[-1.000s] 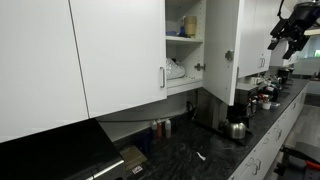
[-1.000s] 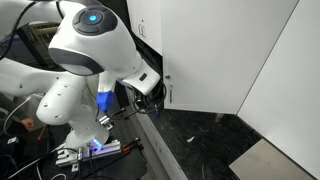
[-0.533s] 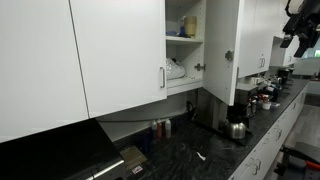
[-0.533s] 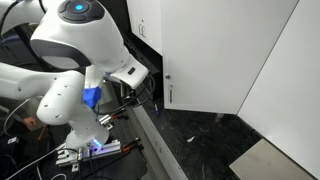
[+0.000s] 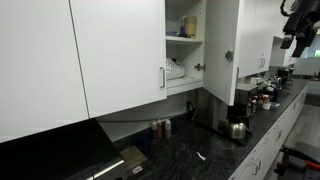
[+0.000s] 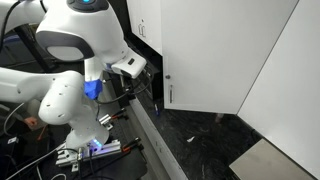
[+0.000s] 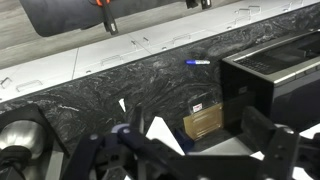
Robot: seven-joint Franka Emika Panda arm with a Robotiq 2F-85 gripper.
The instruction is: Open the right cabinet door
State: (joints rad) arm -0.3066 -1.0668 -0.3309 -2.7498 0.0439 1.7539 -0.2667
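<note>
The right cabinet door stands swung open, its inner face with hinges turned to the camera and the shelves behind it exposed. In an exterior view its glossy front shows with the slim silver handle near its left edge. My gripper hangs in the air at the far upper right, apart from the door. It also shows below the white wrist, left of the handle and clear of it. In the wrist view my gripper is open and empty above the dark countertop.
The wider white door is shut, with its handle near its right edge. A kettle and appliances stand on the black marbled counter. The wrist view shows a pen, a yellow packet and a black box.
My gripper has drawn back from the open door's handle. The door has stayed open.
</note>
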